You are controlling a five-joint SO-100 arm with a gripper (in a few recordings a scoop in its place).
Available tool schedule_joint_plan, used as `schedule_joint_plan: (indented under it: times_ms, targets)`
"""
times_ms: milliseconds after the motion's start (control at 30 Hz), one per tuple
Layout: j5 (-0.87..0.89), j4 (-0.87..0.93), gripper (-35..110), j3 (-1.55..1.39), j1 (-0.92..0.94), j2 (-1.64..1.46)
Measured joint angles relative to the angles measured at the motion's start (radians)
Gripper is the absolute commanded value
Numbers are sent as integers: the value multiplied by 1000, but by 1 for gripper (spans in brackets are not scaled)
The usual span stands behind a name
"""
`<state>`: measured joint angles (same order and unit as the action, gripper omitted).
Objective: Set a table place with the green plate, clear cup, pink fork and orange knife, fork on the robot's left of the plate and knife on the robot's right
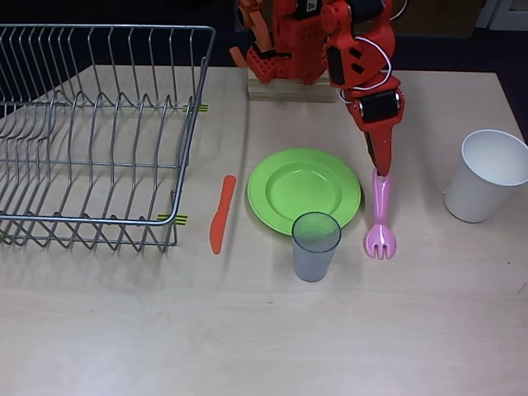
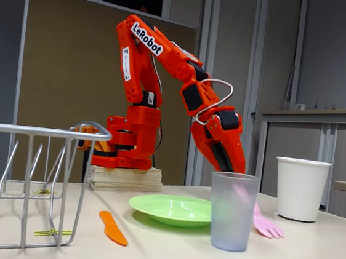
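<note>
A: At the fork's handle end, just right of the plate in the overhead view, the claw points down with its tips together on the handle, as far as I can judge. The tines lie on the counter, pointing away from the arm.

B: And the rest?

A: The cup stands just in front of the plate's near rim. The knife lies flat just left of the plate, between it and the wire rack. A white cup stands well apart on the right.

B: How will the fork handle?

A: Light, stiff, smooth plastic, I'd say. Pinched at the very end, it may pivot or slip. A hold nearer the middle of the handle would be steadier.

B: Do the views differ?

A: From above, the layout is plain: knife, plate, fork in a row. The fixed view shows heights instead, with the tines down on the counter, but the cup hides the handle and the claw tips.
</note>
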<state>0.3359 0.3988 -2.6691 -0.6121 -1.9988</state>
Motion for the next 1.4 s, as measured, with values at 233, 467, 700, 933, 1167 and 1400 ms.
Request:
schedule_joint_plan:
  times_ms: [233,467,700,933,1167,1400]
  targets:
    - [5,-20,12,-37,-20,-3]
    - [12,-18,15,-86,-40,-37]
    - [20,-18,9,-92,-48,-64]
    - [-38,98,0,-38,-31,-164]
    - [-104,301,0,-5,110,-334]
    - [-132,390,0,-146,302,-560]
